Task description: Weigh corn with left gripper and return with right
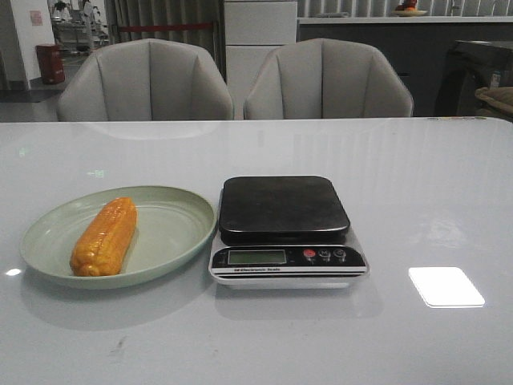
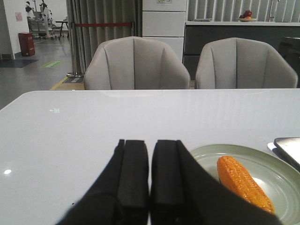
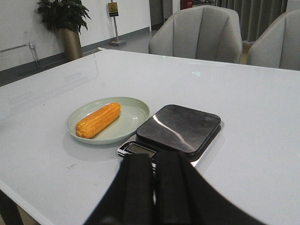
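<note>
The orange-yellow corn (image 1: 105,236) lies on a pale green plate (image 1: 172,233) at the table's left. A scale (image 1: 284,231) with a bare black platform stands just right of the plate. Neither gripper shows in the front view. In the left wrist view my left gripper (image 2: 150,143) is shut and empty, over bare table on the near side of the plate (image 2: 281,178), with the corn (image 2: 243,183) off to its side. In the right wrist view my right gripper (image 3: 153,157) is shut and empty, near the scale's (image 3: 180,129) display, with the corn (image 3: 98,120) and plate (image 3: 131,122) beyond.
Two grey chairs (image 1: 144,80) (image 1: 329,80) stand behind the far table edge. A bright light patch (image 1: 446,286) lies on the glossy white tabletop (image 1: 417,184) right of the scale.
</note>
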You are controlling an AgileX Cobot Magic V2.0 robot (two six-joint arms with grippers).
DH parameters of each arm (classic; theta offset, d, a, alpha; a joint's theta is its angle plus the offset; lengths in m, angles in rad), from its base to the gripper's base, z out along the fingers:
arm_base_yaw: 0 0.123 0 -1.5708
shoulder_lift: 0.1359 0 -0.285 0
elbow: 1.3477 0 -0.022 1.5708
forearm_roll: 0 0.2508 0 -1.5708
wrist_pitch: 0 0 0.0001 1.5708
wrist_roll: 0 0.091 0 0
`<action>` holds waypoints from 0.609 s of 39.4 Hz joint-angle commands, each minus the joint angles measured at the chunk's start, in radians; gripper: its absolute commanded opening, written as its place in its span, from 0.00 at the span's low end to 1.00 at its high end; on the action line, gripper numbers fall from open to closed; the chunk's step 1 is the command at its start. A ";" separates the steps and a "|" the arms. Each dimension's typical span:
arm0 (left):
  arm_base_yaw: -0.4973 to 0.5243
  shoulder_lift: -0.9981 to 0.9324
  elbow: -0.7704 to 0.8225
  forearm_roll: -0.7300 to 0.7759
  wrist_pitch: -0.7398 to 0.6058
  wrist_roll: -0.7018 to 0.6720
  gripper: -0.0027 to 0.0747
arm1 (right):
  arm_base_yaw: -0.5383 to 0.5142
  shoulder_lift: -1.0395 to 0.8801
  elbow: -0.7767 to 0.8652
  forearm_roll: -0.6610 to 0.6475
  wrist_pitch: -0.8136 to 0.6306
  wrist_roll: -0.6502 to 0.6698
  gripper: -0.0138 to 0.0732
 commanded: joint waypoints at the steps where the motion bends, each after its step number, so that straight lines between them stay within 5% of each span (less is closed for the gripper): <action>1: -0.007 -0.021 0.034 -0.010 -0.082 -0.002 0.18 | -0.006 -0.015 -0.025 -0.009 -0.080 -0.008 0.35; 12: -0.007 -0.021 0.034 -0.010 -0.082 -0.002 0.18 | -0.026 -0.015 -0.023 -0.009 -0.080 -0.008 0.35; 24: -0.007 -0.021 0.034 -0.010 -0.082 -0.002 0.18 | -0.301 -0.015 -0.017 -0.022 -0.091 -0.008 0.35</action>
